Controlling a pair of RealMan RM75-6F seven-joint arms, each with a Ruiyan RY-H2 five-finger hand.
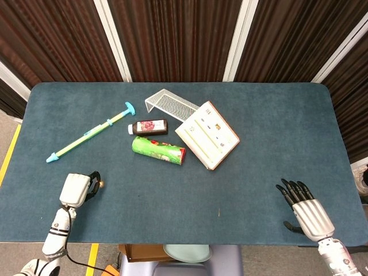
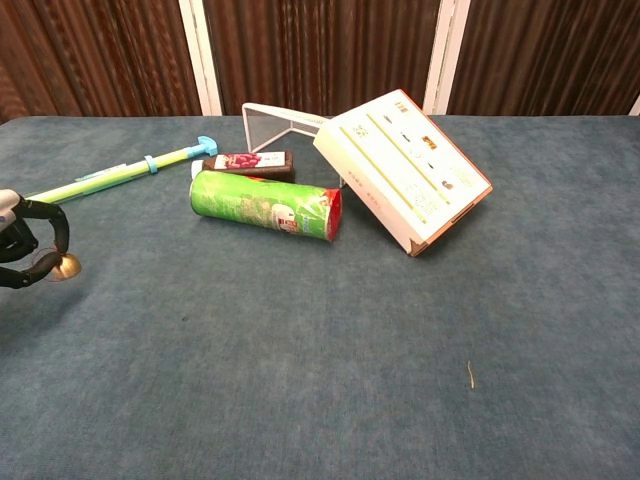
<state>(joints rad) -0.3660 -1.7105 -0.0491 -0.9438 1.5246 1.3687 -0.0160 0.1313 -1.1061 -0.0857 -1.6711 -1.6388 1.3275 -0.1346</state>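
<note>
My left hand [image 1: 77, 190] hovers over the table's near left corner, fingers curled in; the chest view has it at the left edge [image 2: 25, 243]. A small brass-coloured round bit [image 2: 66, 266] shows at its fingertips; whether it is a separate thing I cannot tell. Nearest to that hand lies a green-and-blue hand pump [image 1: 89, 133]. My right hand [image 1: 305, 208] is over the near right corner, fingers straight and apart, holding nothing. It is outside the chest view.
Mid-table lie a green snack can [image 1: 158, 150] on its side, a small dark bottle [image 1: 148, 126], and a white box [image 1: 207, 135] leaning against a white wire rack [image 1: 169, 103]. The blue table cloth [image 1: 259, 172] runs to a near edge.
</note>
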